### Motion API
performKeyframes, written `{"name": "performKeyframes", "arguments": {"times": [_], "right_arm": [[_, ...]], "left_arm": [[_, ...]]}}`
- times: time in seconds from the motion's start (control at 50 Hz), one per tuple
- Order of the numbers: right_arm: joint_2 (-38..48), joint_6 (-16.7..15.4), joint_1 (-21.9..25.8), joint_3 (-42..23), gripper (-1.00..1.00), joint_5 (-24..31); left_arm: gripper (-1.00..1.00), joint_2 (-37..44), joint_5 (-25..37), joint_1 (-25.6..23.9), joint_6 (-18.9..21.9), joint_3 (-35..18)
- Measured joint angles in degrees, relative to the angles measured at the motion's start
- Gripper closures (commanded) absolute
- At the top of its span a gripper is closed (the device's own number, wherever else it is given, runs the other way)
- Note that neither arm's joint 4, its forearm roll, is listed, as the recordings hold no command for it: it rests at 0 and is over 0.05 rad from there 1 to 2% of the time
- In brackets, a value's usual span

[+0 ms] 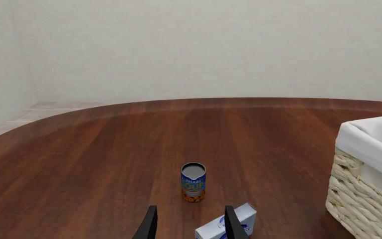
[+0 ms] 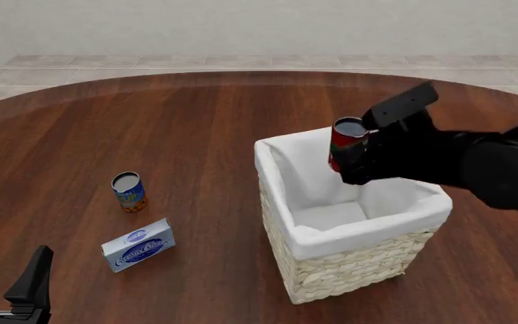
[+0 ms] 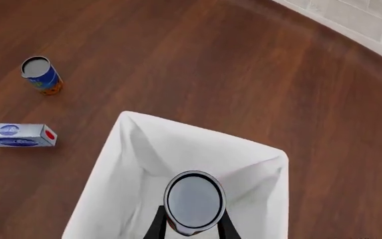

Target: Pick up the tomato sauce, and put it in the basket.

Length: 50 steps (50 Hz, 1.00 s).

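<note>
My right gripper [image 2: 347, 162] is shut on the tomato sauce [image 2: 347, 138], a small can with a red label and silvery top. It holds the can upright above the open top of the basket [image 2: 349, 260], a tall cream wicker basket with white lining. In the right wrist view the can's grey top [image 3: 192, 199] shows between the fingers over the basket's white lining [image 3: 131, 164]. My left gripper [image 2: 7, 277] is open and empty, low at the near left of the table. In the left wrist view its fingertips [image 1: 149, 224] frame part of a blue-and-white box, with the basket [image 1: 370, 199] off to one side.
A blue-and-orange labelled can [image 2: 129, 192] stands upright left of the basket; it also shows in the wrist views [image 1: 193, 182] [image 3: 42, 74]. A blue-and-white box [image 2: 138, 244] lies flat near it [image 1: 226, 226] [image 3: 17, 135]. The round wooden table [image 2: 196, 135] ends at a tiled floor behind.
</note>
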Motion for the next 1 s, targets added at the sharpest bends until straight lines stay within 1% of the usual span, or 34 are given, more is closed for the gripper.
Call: {"name": "performKeyframes", "arguments": {"times": [0.52,0.74,0.76,1.0], "right_arm": [[6.37,-0.86,1.06,1.28,1.00,-0.18],[8.89,-2.07,1.15,1.32,1.00,0.08],[8.99,-2.15,1.15,1.30,-1.00,0.13],[9.38,-2.36,0.79,1.00,-1.00,0.75]], "left_arm": [[-1.00,0.00,0.00,0.00,0.00,0.00],[-1.00,0.00,0.00,0.00,0.00,0.00],[-1.00,0.00,0.00,0.00,0.00,0.00],[-1.00,0.00,0.00,0.00,0.00,0.00]]}}
